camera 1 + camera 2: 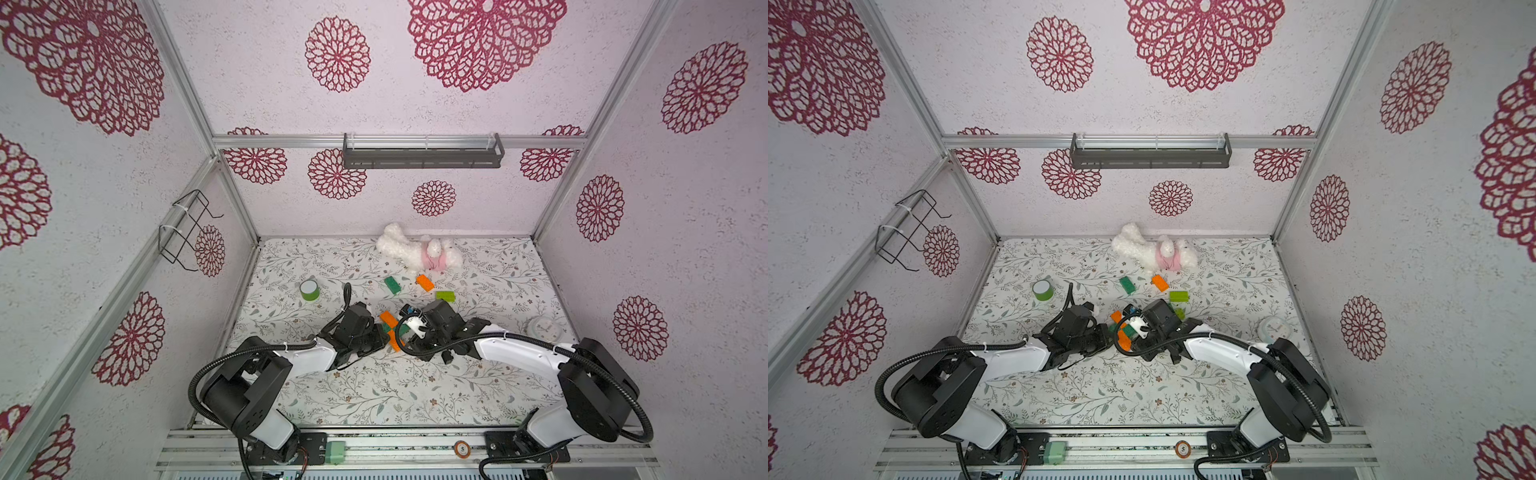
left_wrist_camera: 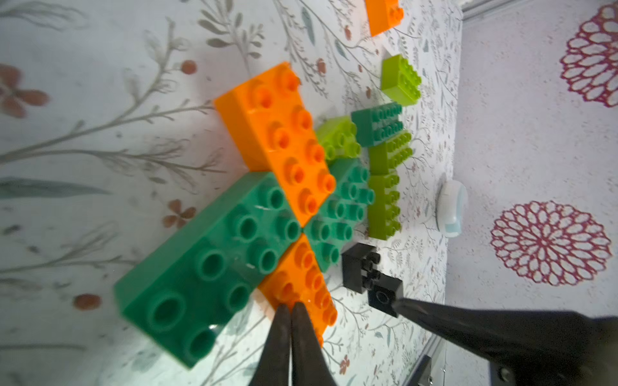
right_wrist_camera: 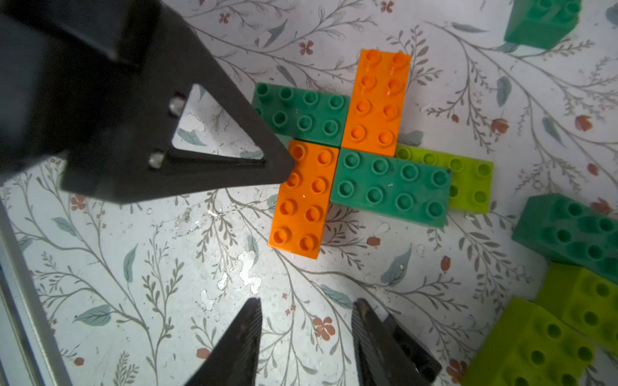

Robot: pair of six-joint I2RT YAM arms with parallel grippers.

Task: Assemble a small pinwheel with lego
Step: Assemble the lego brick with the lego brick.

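Enclosure of 3 walls (image 1: 415, 104), white textured paper printed with dark red floral medallions (image 1: 337, 54). Aluminium frame posts (image 1: 603, 104) stand at the back corners. A dark grey shelf rail (image 1: 422, 157) hangs on the back wall, a black wire rack (image 1: 185, 226) on a side wall. The desk (image 1: 374, 395) is covered in pale leaf-and-flower print. Light is soft and even.

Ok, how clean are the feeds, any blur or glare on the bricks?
Left wrist view: the near dark green studded plastic brick is soft. Right wrist view: sharp, with shiny patches on the floral tablecloth. Both top views: wide-angle bend.
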